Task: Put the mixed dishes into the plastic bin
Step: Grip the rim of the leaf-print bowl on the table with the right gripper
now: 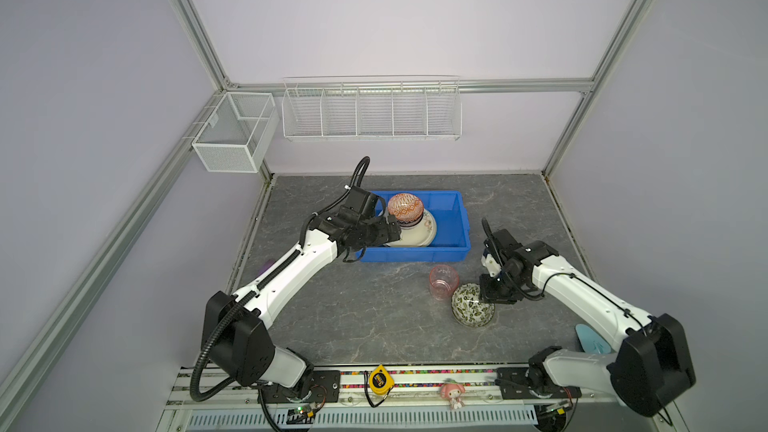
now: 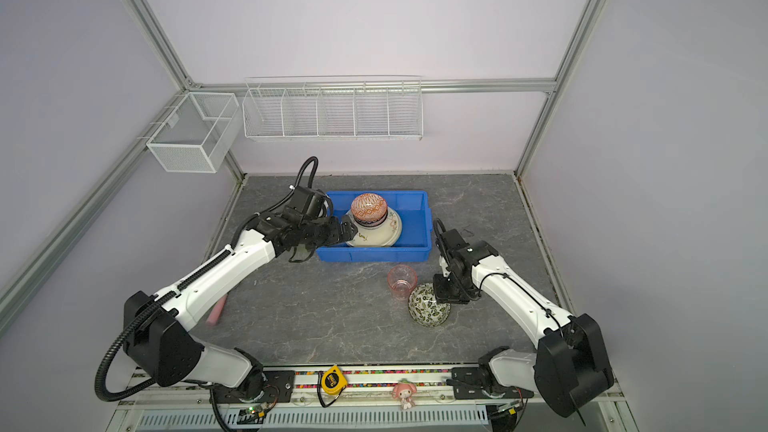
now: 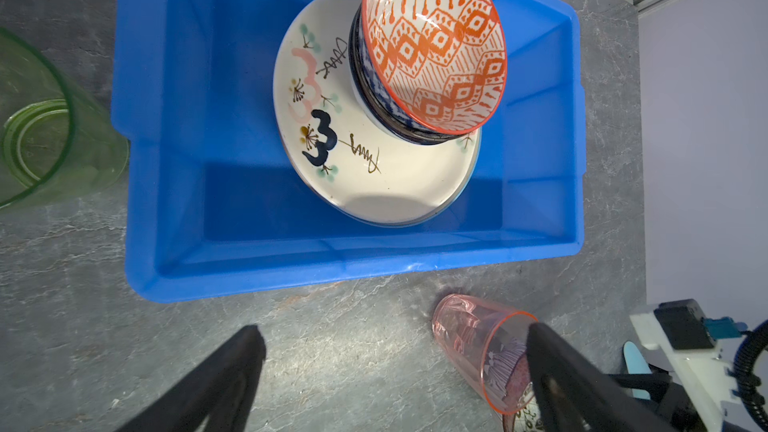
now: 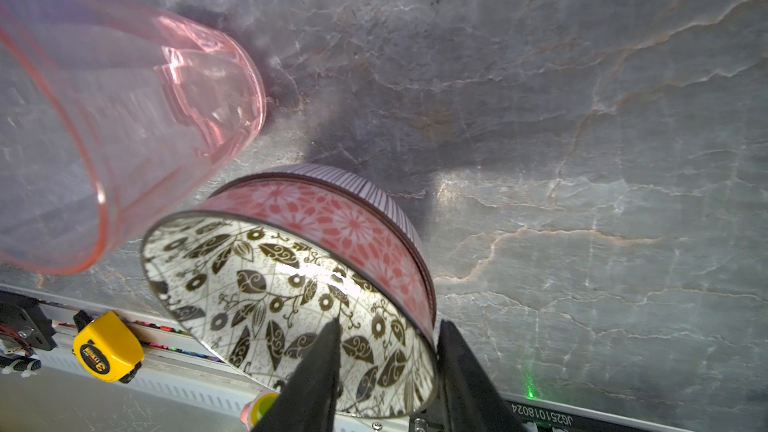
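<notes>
Just beside the pink cup [image 1: 444,281], the leaf-print bowl [image 1: 471,305] sits outside the blue bin [image 1: 415,253] — right gripper [image 4: 388,326] straddles its rim, one jaw inside, one outside, not clamped yet; left gripper [image 3: 392,330] is spread wide, farther off.

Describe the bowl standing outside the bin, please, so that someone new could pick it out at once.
Start at the blue bin at the back of the grey table and come toward the near edge, past the pink cup. The bowl sits right beside that cup. Unlike the orange-patterned bowl in the bin, it has dark leaves inside and a pink flowered band outside.
</notes>
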